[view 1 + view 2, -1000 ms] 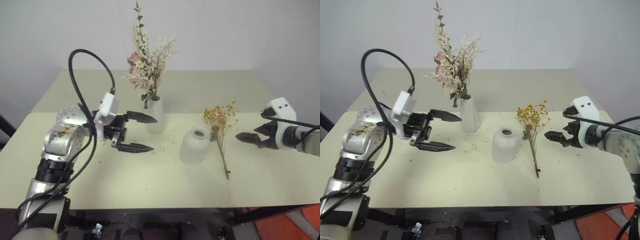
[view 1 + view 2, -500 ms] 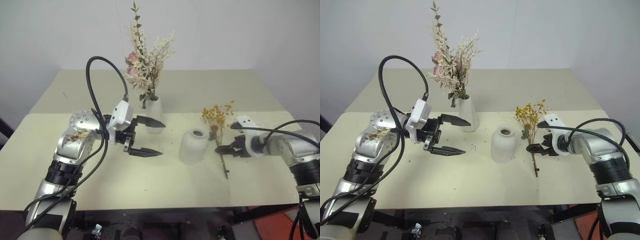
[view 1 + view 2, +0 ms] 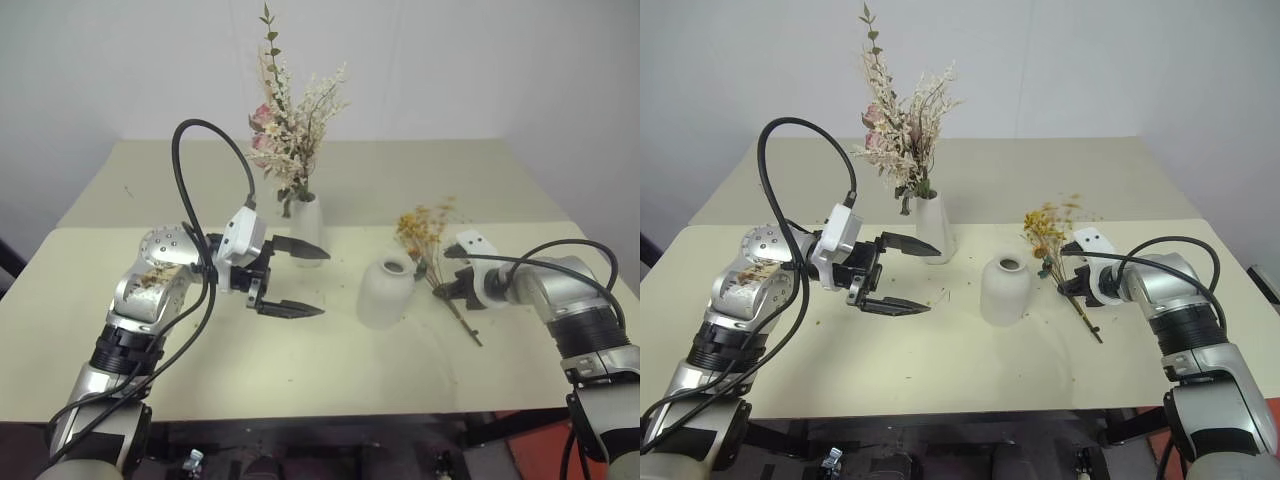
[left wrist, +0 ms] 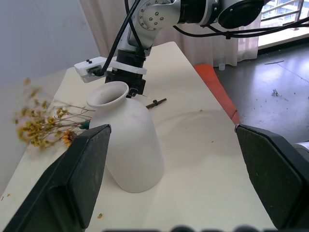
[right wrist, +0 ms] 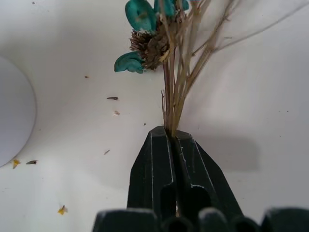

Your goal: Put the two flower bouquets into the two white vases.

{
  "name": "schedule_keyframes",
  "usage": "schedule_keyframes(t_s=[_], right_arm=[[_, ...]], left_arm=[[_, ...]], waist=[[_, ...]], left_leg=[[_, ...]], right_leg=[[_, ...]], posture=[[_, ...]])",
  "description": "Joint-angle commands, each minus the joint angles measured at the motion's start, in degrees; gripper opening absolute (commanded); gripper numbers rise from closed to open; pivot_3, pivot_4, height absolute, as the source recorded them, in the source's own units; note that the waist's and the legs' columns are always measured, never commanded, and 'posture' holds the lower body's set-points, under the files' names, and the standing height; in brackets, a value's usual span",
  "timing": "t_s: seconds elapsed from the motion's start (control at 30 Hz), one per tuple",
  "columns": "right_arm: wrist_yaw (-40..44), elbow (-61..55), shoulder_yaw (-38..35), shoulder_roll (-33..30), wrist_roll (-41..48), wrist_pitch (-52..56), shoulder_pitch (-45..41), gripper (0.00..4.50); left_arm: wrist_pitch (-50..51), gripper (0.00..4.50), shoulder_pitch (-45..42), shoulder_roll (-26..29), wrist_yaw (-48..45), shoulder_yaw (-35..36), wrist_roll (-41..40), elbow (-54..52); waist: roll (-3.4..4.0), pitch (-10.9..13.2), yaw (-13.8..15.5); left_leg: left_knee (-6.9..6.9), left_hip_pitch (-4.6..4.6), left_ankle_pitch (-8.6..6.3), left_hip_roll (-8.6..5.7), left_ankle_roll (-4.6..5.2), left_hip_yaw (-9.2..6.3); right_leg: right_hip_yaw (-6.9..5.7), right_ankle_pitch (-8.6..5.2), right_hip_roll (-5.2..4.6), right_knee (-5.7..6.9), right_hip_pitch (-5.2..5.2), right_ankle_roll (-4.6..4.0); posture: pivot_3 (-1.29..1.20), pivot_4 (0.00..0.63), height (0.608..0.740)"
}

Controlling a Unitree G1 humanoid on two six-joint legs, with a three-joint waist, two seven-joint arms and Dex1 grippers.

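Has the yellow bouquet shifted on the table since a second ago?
Yes. The yellow bouquet, now pinched by the right gripper, has swung: its blossoms lean closer to the squat vase, and its stem end points away to the right.

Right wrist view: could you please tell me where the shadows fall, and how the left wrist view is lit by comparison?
Right wrist view: the right gripper, shut on the yellow bouquet, throws a soft grey shadow on the table beside its fingers, with no glare. Left wrist view: daylight comes from the window at the back, and the squat vase casts only a faint shadow.
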Motion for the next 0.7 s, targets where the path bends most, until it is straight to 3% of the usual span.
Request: schedule_keyframes(t_s=[0.03, 0.23, 0.3, 0.43, 0.57, 0.7], right_arm=[[-1.53, -0.57, -2.28, -0.45, -2.12, -1.18, -0.42, 0.04], [-14.15, -11.25, -13.57, -0.28, -5.73, -8.8, 2.2, 0.04], [-20.65, -22.09, -23.01, 3.33, -4.72, -16.38, 4.15, 0.04], [-25.97, -35.62, -28.4, 8.8, -4.68, -25.6, 7.21, 0.04], [-27.36, -44.13, -35.71, 18.03, 8.72, -24.29, 3.88, 0.04], [-27.32, -48.67, -36.32, 21.94, 17.03, -23.06, 3.93, 0.04]], left_arm=[[-1.54, 4.5, -0.7, 0.31, 0.3, 0.81, 0.38, -0.3], [-1.5, 4.5, -1.37, 0.2, 1.13, 1.54, 0.06, 0.34], [-0.47, 4.5, -1.56, -0.01, 1.98, 2.36, -0.87, 0.54], [1.29, 4.5, -1.77, -0.04, 2.51, 3.16, -2.74, 0.2], [1.88, 4.5, -1.91, 0.18, 2.15, 3.04, -2.68, -0.1], [1.96, 4.5, -1.92, 0.01, 3.19, 2.59, -1.8, -0.08]], waist=[[0.0, 0.0, 0.01], [0.02, 0.01, 0.08], [0.04, 0.02, 0.02], [0.07, 0.04, -0.01], [0.08, 0.05, -0.13], [0.09, 0.05, 0.01]], left_leg=[[0.0, 0.01, 0.0, 0.0, 0.0, 0.0], [-0.02, -0.07, 0.0, -0.01, 0.0, 0.0], [-0.03, -0.11, 0.0, -0.01, 0.0, 0.0], [-0.07, -0.09, 0.0, 0.01, 0.0, -0.05], [-0.06, 0.03, 0.0, 0.01, 0.0, -0.03], [-0.07, 0.03, 0.0, 0.02, 0.01, -0.04]], right_leg=[[0.0, 0.0, 0.0, 0.0, 0.01, 0.0], [0.0, 0.0, -0.01, 0.0, -0.06, 0.0], [0.0, 0.0, -0.01, 0.01, -0.12, 0.0], [-0.03, -0.01, 0.02, 0.08, -0.15, 0.01], [0.01, 0.0, 0.02, 0.11, -0.04, 0.01], [-0.01, 0.0, 0.01, 0.11, -0.04, -0.01]], posture=[[0.0, 0.15, 0.74], [0.0, 0.15, 0.74], [0.0, 0.15, 0.74], [0.0, 0.15, 0.74], [0.0, 0.15, 0.74], [0.0, 0.15, 0.74]])
